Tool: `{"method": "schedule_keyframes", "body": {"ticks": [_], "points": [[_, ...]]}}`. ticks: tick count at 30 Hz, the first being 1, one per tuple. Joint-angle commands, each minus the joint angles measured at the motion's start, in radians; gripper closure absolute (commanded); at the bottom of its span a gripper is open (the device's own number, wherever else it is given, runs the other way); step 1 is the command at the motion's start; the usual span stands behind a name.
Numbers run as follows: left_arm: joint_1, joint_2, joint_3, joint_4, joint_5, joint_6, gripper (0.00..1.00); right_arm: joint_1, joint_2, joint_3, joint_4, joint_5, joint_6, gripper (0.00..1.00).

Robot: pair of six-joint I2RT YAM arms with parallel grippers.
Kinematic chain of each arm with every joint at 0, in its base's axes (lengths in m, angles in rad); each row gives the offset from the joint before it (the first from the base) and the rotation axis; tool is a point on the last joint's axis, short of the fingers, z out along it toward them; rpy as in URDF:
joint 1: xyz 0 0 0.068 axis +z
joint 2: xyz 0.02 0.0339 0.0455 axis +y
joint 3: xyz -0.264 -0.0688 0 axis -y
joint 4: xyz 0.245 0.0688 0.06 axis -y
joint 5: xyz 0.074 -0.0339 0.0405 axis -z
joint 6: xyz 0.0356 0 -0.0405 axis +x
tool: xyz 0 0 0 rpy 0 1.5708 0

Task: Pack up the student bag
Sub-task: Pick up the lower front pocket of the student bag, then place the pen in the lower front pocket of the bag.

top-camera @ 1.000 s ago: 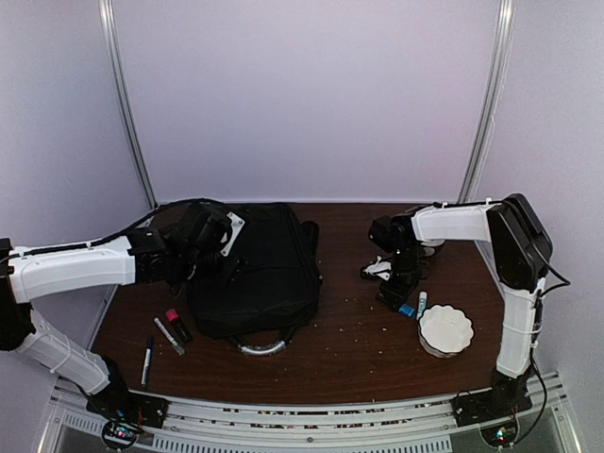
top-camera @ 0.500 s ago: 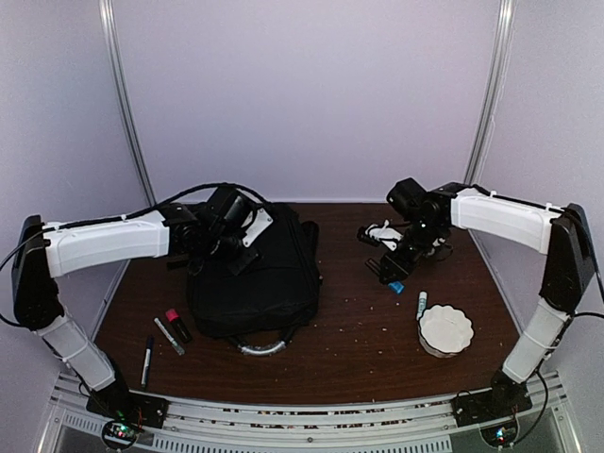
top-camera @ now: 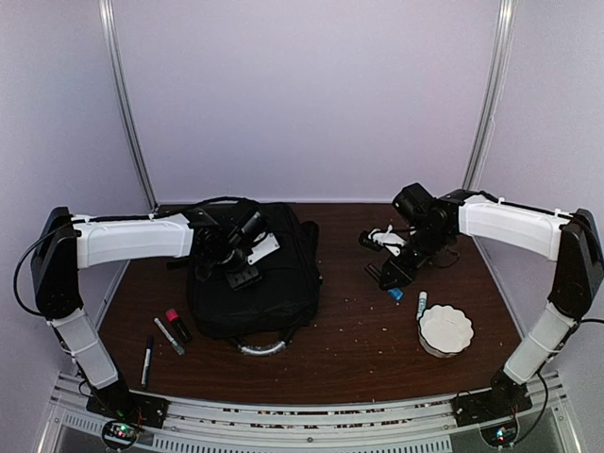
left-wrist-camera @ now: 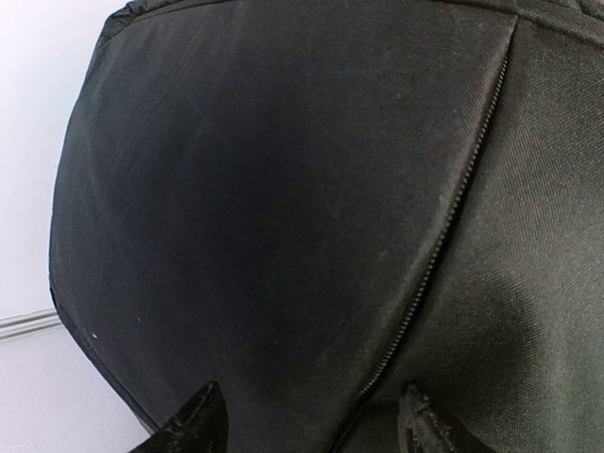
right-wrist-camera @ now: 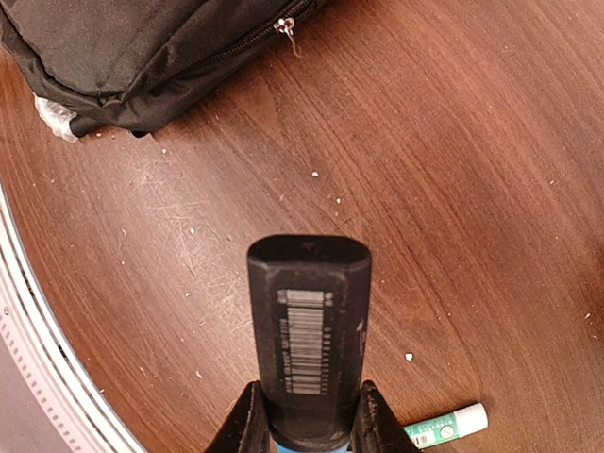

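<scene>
The student bag point(top-camera: 283, 293) lies flat on the left half of the desk point(top-camera: 359, 349). Its top reaches toward the far edge and its grey handle point(top-camera: 260, 347) points at the near edge. The left jaws hang spread wide over the bag's black fabric, with a zipper point(left-wrist-camera: 444, 236) running between the tips. They may be touching the cloth, but the view does not settle it. Over the right half, the right jaws are clamped narrow on a black block with a barcode label point(right-wrist-camera: 310, 330), held above the wood. A small white stick point(right-wrist-camera: 444, 427) lies below it, near a white bowl point(top-camera: 445, 328). Markers point(top-camera: 170, 332) lie by the near left corner.
</scene>
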Motion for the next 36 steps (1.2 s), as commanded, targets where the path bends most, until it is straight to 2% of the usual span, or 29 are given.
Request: {"method": "schedule_keyframes", "body": {"ticks": [1, 4, 9, 12, 16, 26, 36], "points": [[0.002, 0.017, -0.008, 0.004, -0.101, 0.034, 0.38, -0.003, -0.037, -0.001, 0.024, -0.027, -0.011, 0.90], [0.002, 0.044, -0.007, 0.021, -0.231, 0.022, 0.51, -0.002, -0.044, 0.004, 0.038, -0.022, -0.017, 0.91], [0.006, 0.002, 0.003, 0.081, -0.243, 0.020, 0.84, 0.009, -0.070, 0.026, 0.038, -0.013, -0.051, 0.91], [0.006, -0.020, 0.021, 0.115, -0.238, 0.033, 0.98, 0.029, -0.081, 0.052, 0.031, 0.000, -0.072, 0.92], [0.007, -0.046, 0.059, 0.127, -0.187, 0.042, 1.00, 0.075, -0.085, 0.090, 0.023, 0.031, -0.103, 0.92], [0.007, -0.112, 0.172, 0.035, 0.134, -0.011, 1.00, 0.324, -0.118, 0.164, 0.070, 0.204, -0.341, 0.93], [0.007, -0.151, 0.214, 0.006, 0.368, -0.095, 1.00, 0.529, 0.016, 0.284, 0.244, 0.385, -0.524, 0.94]]}}
